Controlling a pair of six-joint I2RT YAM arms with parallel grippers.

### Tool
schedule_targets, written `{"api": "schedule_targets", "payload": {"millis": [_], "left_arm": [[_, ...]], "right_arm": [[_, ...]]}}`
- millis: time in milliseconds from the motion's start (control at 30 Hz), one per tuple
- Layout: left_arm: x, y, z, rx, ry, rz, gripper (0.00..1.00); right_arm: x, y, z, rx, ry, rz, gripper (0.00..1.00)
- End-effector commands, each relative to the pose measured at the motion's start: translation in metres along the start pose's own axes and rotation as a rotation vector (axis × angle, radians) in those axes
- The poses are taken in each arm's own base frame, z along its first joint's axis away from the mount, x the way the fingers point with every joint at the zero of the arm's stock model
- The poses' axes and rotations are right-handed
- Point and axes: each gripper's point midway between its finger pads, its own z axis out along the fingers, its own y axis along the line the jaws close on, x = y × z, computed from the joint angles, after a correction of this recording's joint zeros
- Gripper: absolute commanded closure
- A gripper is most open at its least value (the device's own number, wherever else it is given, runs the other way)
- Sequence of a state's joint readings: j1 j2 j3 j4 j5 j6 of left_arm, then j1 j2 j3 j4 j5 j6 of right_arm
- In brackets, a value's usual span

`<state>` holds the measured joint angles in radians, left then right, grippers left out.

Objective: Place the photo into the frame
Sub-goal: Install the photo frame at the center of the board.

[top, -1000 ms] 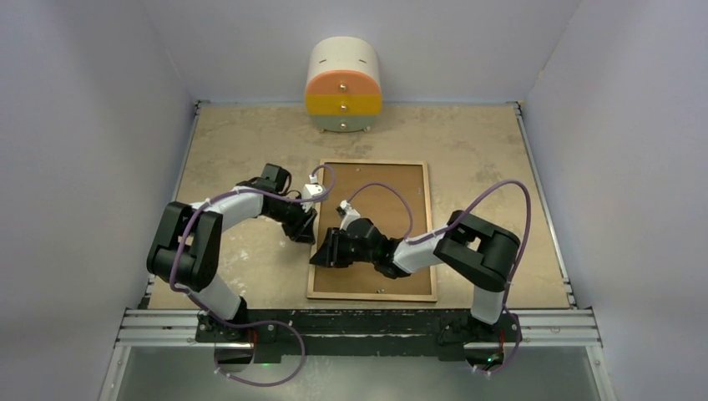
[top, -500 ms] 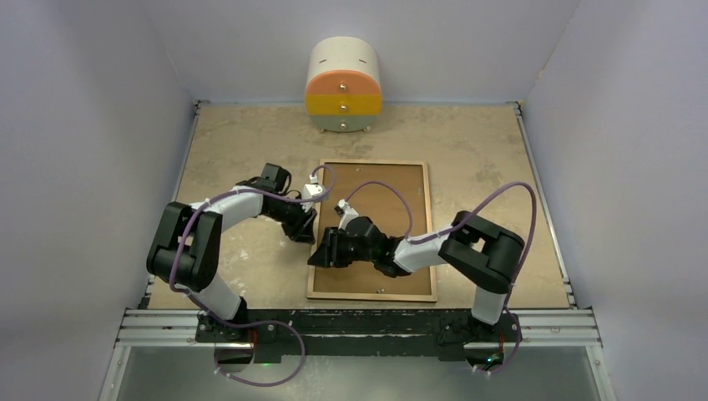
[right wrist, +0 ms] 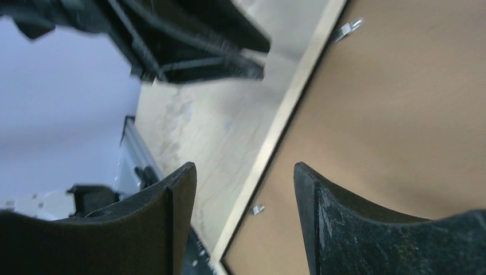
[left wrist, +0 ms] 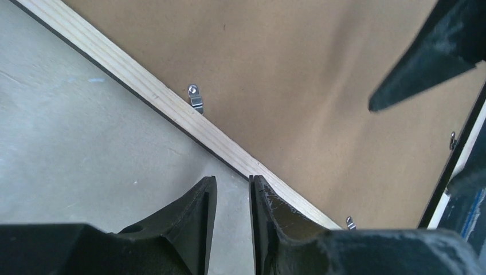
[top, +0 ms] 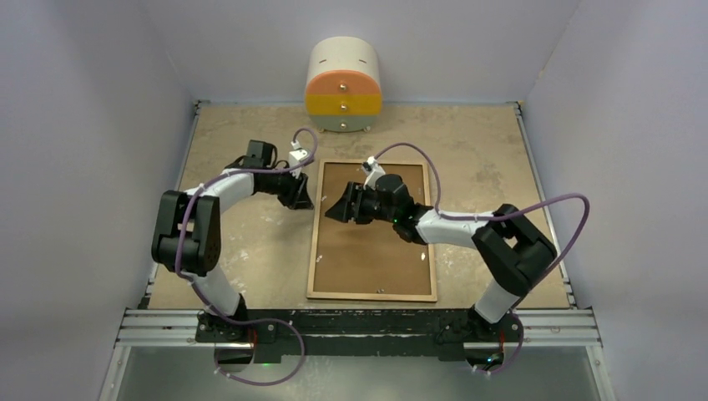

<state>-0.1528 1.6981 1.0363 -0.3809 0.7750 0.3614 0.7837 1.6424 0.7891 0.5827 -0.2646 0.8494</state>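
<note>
frame point(top: 314, 251) lies back-up on the table point(top: 259, 251), long axis running near to far, with the brown backing board point(top: 371, 259) seated inside its pale wood rails. photo: not visible in any view, so whether it sits under the board i cannot tell.

left gripper point(top: 299, 194) hangs just left of the frame's left rail, towards the far corner, fingers pressed almost together on nothing. the wrist view shows a metal clip point(left wrist: 196, 97) on that rail ahead of its tips. right gripper point(top: 338, 209) hovers over the far-left part of the board with jaws spread and empty, facing the same rail from inside.

judgement: that left rail and its clips are the target, and both claws are about equally near.
</note>
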Motion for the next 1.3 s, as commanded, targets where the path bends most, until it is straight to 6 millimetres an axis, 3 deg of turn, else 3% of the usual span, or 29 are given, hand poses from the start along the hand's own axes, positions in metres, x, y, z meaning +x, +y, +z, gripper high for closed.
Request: {"api": "schedule_targets", "payload": {"millis": [0, 100, 267, 533, 900, 1267], "left_arm": [[-0.009, 0.001, 0.013, 0.054, -0.036, -0.073, 0.7], [-0.006, 0.0, 0.019, 0.075, -0.043, -0.097, 0.69], [0.005, 0.003, 0.026, 0.087, -0.024, -0.118, 0.7], [0.022, 0.005, 0.033, 0.089, 0.006, -0.141, 0.72], [0.033, 0.005, 0.036, 0.092, 0.025, -0.141, 0.73], [0.037, 0.003, 0.035, 0.098, 0.035, -0.126, 0.73]], "right_arm": [[-0.024, -0.015, 0.016, 0.036, -0.002, -0.089, 0.36], [-0.034, -0.024, 0.034, 0.055, -0.004, -0.09, 0.4], [-0.033, -0.039, 0.063, 0.058, 0.016, -0.044, 0.43], [-0.039, -0.05, 0.091, 0.059, 0.001, -0.007, 0.46], [-0.047, -0.057, 0.109, 0.072, -0.02, 0.007, 0.48], [-0.047, -0.055, 0.113, 0.055, -0.015, 0.007, 0.5]]}}
